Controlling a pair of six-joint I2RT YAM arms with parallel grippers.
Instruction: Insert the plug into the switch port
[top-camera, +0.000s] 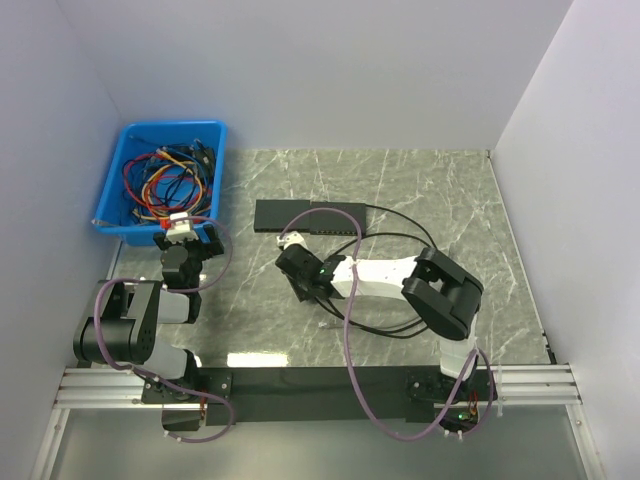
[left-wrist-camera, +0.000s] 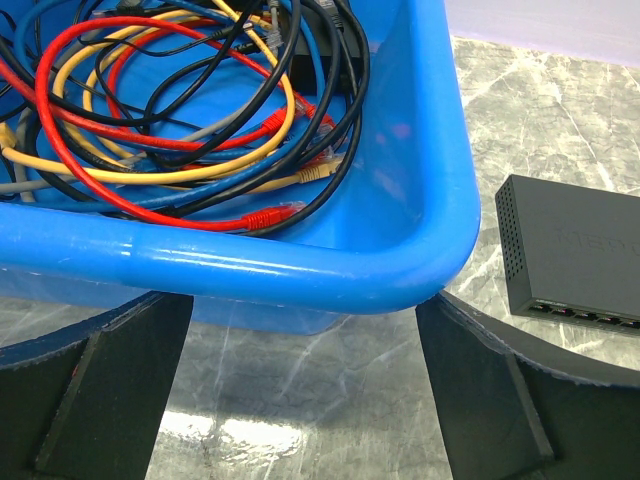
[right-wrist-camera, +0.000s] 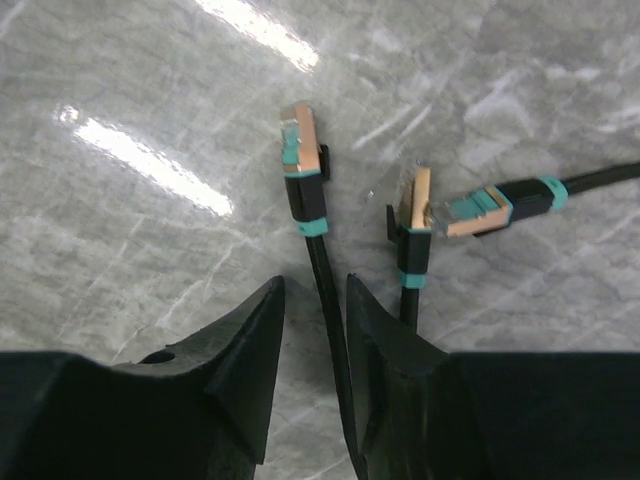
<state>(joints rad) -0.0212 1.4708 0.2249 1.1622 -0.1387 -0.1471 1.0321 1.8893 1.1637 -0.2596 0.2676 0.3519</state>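
Right gripper (right-wrist-camera: 313, 285) straddles the cable (right-wrist-camera: 318, 258) just behind the plug (right-wrist-camera: 302, 140), jaws close-set; firm pinch unconfirmed. Plug points up-frame, the switch (top-camera: 305, 217) just above it overhead; left gripper (left-wrist-camera: 300, 380) gapes empty, farther left.

A grey, white-veined marble-look table (top-camera: 420, 190) shines under overhead light, with bright streaks on its near half. A blue plastic bin (top-camera: 108, 190) sits at its far-left corner, heaped with red, yellow, blue and black cables. Just right of the bin, a flat black network switch (top-camera: 305, 217) lies on the stone, its row of ports facing the near edge. Black cable (top-camera: 400, 215) runs from behind the switch and curls across the middle of the table. Three plugs with teal bands show close up: one plug (right-wrist-camera: 302, 140) apart, a second plug (right-wrist-camera: 418, 205) and third plug (right-wrist-camera: 470, 212) tip to tip
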